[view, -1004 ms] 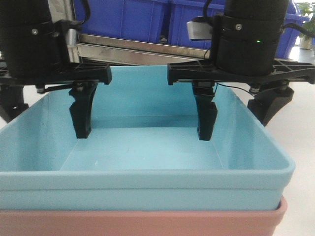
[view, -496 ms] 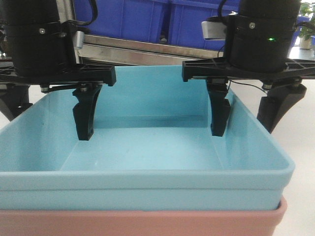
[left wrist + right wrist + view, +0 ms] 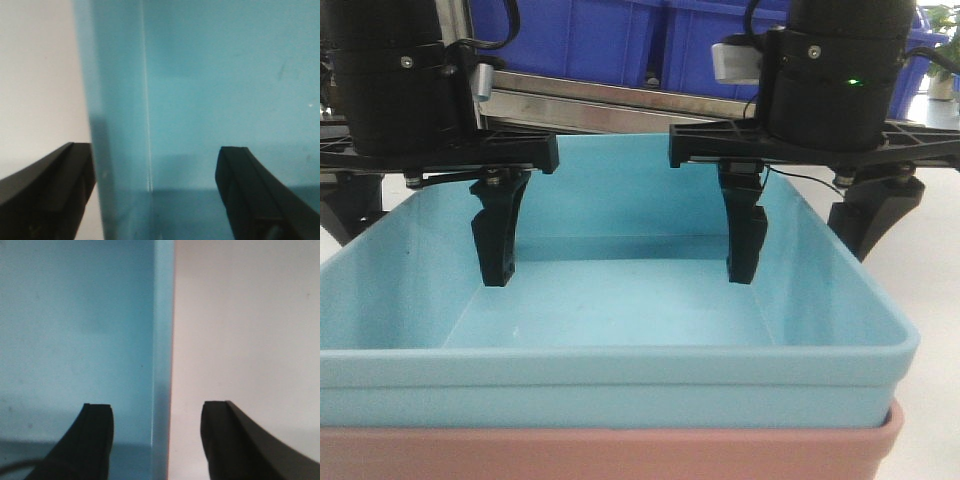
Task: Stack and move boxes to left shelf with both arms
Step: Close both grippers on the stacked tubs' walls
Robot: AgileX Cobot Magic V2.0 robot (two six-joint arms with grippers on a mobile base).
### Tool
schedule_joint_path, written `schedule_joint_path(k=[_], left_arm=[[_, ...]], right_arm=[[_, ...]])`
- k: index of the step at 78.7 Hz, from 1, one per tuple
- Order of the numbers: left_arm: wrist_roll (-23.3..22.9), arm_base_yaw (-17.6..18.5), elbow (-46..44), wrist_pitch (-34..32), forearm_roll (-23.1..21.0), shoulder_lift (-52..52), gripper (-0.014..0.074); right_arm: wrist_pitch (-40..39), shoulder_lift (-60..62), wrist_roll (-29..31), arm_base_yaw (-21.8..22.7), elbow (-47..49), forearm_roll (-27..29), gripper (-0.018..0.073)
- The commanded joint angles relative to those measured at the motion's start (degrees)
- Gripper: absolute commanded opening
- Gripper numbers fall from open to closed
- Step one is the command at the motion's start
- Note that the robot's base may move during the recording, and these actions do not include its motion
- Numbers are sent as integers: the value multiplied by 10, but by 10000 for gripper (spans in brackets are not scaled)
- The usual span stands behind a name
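Front view, nearest first: pink box (image 3: 620,452) at the bottom edge, only its front rim showing. The blue box (image 3: 620,375) sits nested in it, so stacking looks done and the carry to the shelf is what remains (my judgement).

Left gripper (image 3: 420,250) straddles the blue box's left wall, one finger inside and one outside. Right gripper (image 3: 805,245) does the same at the right wall. That placement makes sense for a two-arm lift, each side wall pinched.

Left wrist view: left wall (image 3: 120,100) runs up between the fingers with a gap at each one, jaws spread, nothing clamped. Right wrist view: right wall (image 3: 162,340) likewise between parted fingers, not gripped.

Behind the blue box is the shelf (image 3: 620,105), steel front bar only, with dark bins (image 3: 620,40) above it.

Hard to tell:
- Pink box body is hidden by the blue box, so nesting depth is unclear.
- In the front view the outer fingers are partly behind the walls or cropped.
- Both arms are cut off at the top.
- The shelf's rollers and level are not visible.
- The surface under the stack is cut off in the front view.
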State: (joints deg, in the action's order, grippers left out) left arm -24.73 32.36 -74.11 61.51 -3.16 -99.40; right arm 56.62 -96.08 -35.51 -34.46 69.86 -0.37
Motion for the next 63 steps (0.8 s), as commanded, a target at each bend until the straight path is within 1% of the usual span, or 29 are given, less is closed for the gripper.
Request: schedule_joint_path(k=[1,19,23,31,39,52,63], left_arm=[[1,-4,-16,-2,-5,24,395],[4,-28,-16,-2,-9,24,395],[14,-28,-16,-1,-11,24,395],[31,-23,-16,0,-31,24,395],[31,-10,-16,-3,-34,24,395],[31,-8,-15,-3,-35,24,394],[31,-8,-10,-2,-35,24,357]], right_arm=[[-9,19,0,0,20,-5,445],[-8,-5,0,-10,20,-2,445],[-8,-6,0,-10,20,-2,445],[-7,-6,0,-10,20,-2,445],[-7,-6,0,-10,20,-2,445],[-7,-6,0,-10,20,-2,445],[-8,-6,0,-10,20,-2,445]])
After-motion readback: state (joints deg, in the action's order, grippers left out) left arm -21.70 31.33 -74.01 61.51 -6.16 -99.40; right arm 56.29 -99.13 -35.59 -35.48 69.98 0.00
